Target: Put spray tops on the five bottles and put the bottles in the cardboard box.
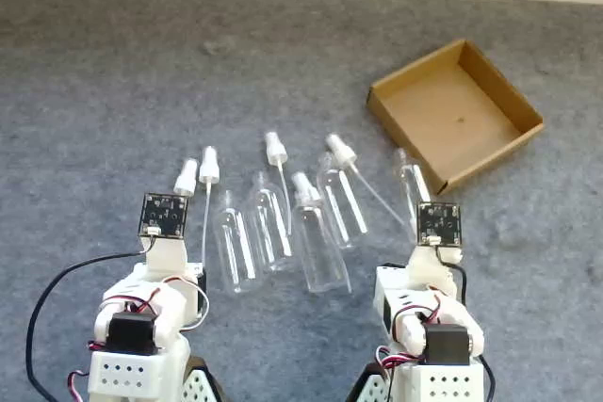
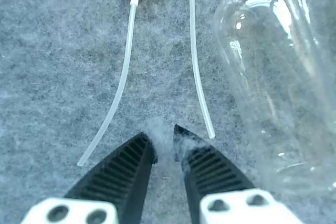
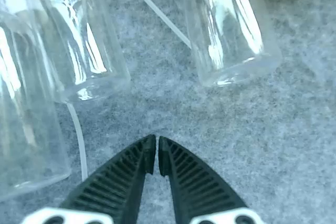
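Note:
Five clear plastic bottles lie in a loose row mid-table, from the leftmost bottle [image 1: 234, 247] to the rightmost bottle [image 1: 412, 185]. The middle bottle [image 1: 318, 242] seems to carry a white spray top [image 1: 303, 185]. Other spray tops with long dip tubes lie loose: two at the left [image 1: 209, 167], one [image 1: 275, 148] and another [image 1: 339, 150] behind the bottles. The cardboard box [image 1: 509, 91] stands at the back right. My left gripper [image 2: 163, 136] hovers by two dip tubes [image 2: 198, 66], jaws a narrow slit apart, holding nothing. My right gripper [image 3: 157, 139] is shut just short of a bottle base [image 3: 231, 51].
Grey felt-like cloth covers the table. Both arms sit at the near edge, the left arm [image 1: 162, 218] before the leftmost spray tops, the right arm [image 1: 438, 223] before the rightmost bottle. Open cloth lies to the far left and behind the bottles.

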You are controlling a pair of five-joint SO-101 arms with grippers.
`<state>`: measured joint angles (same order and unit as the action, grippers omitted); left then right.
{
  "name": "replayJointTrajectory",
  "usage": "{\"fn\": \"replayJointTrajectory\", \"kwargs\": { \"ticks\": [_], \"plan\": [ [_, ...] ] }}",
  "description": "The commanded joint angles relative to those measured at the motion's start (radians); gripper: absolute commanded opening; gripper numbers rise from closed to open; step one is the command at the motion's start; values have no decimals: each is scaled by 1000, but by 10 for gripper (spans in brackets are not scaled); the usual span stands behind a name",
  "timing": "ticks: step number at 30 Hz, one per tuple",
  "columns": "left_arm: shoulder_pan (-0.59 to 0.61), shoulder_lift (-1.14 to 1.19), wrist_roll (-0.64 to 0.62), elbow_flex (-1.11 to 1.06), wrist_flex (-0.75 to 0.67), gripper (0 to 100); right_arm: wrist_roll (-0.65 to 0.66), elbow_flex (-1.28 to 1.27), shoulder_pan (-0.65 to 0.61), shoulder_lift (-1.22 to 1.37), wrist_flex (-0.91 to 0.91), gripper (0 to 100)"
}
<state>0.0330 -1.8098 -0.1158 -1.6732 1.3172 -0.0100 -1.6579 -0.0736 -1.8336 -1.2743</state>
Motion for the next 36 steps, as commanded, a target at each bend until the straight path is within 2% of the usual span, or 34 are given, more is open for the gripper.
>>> {"fn": "replayJointTrajectory", "kwargs": {
  "ticks": [1,17,23,29,36],
  "plan": [
    [-12,-5,-6,-21,2,4,-2,-150,12,-4,22,4],
    [-12,-5,-6,-21,2,4,-8,-153,7,-5,28,4],
    [-12,-5,-6,-21,2,4,-5,-150,8,-5,197,4],
    [-12,-5,-6,-21,2,4,-3,-153,10,-5,236,4],
    [-12,-5,-6,-21,2,4,-3,-145,47,-5,438,4]
  ]
}}
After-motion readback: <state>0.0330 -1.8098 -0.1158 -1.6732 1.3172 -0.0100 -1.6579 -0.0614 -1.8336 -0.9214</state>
